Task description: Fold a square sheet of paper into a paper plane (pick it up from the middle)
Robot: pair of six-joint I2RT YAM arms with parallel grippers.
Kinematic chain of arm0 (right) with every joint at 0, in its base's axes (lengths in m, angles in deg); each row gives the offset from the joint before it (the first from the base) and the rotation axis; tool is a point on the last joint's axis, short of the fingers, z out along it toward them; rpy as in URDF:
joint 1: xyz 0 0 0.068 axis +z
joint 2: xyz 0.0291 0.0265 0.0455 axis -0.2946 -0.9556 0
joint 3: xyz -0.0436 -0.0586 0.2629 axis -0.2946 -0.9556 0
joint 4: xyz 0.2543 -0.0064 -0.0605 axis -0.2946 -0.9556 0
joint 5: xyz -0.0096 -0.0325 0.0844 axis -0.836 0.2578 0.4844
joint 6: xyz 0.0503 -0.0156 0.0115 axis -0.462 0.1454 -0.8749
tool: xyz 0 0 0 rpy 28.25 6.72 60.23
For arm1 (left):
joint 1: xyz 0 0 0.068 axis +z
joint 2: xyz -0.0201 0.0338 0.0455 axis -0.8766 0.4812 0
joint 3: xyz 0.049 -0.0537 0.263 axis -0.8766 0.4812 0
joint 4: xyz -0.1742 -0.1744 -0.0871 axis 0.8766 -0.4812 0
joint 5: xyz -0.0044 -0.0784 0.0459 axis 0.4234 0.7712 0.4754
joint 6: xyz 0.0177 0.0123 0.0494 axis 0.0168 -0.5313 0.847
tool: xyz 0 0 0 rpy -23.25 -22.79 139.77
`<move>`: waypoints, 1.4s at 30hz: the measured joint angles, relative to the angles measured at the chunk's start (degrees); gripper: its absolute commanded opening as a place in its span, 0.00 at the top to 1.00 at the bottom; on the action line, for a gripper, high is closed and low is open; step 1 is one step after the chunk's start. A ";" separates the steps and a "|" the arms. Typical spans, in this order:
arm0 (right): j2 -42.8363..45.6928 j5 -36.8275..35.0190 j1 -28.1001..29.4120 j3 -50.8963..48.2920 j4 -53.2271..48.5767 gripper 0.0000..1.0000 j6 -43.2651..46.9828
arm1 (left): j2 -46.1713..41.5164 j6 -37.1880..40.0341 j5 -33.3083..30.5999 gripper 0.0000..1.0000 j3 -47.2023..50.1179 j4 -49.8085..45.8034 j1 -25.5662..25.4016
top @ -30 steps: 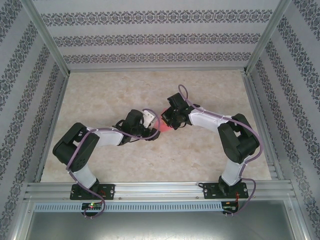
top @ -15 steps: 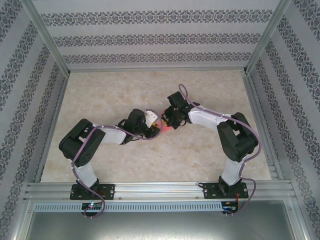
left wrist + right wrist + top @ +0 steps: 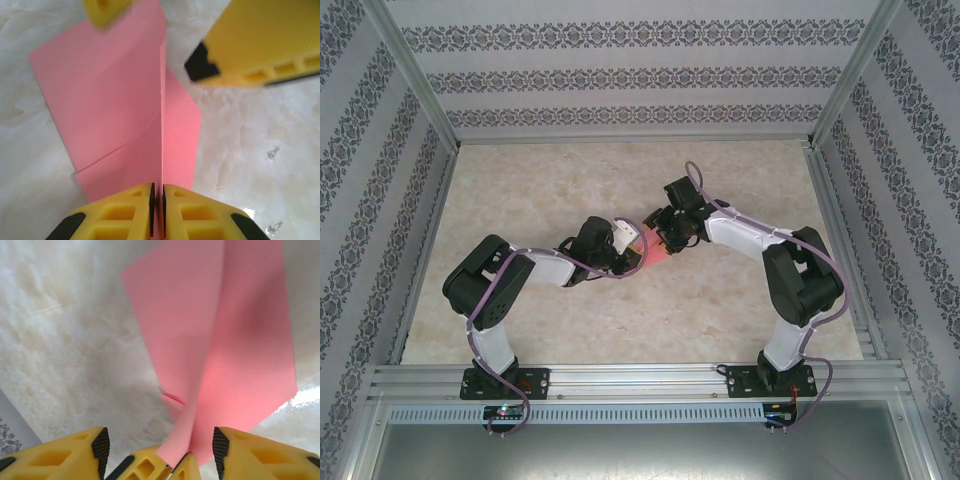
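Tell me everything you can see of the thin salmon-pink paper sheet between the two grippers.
The salmon-pink paper sheet is thin, matte, unmarked and partly folded. A straight centre crease stands up as a ridge. Flaps slope down either side toward the marble-look table, one showing a diagonal fold edge. The left gripper pinches the ridge at one end. The right gripper is open, astride the ridge.

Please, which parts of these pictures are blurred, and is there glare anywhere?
Left wrist view: the pink paper is sharp, but the right claw's fingers at the top are blurred. Right wrist view: a bright glare patch on the table beside the paper; the nearest paper tip is soft. Top view: even light, only faint shadows.
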 measured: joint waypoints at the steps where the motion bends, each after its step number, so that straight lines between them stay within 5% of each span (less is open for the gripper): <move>1: 1.07 -0.35 -0.39 -0.33 0.42 0.36 1.40 | 0.00 -0.59 0.17 0.86 -0.13 -0.09 0.00; 14: 8.50 4.35 -4.63 -14.80 15.45 0.45 23.12 | 0.13 -21.62 1.90 0.87 -0.76 0.26 0.02; 24: 1.03 12.24 -4.59 -17.38 25.53 0.50 24.22 | 0.76 -33.64 1.11 0.87 3.93 7.56 0.07; 42: -5.11 16.06 -4.59 -15.89 29.70 0.49 24.26 | 2.97 -47.06 1.46 0.83 7.50 18.75 1.22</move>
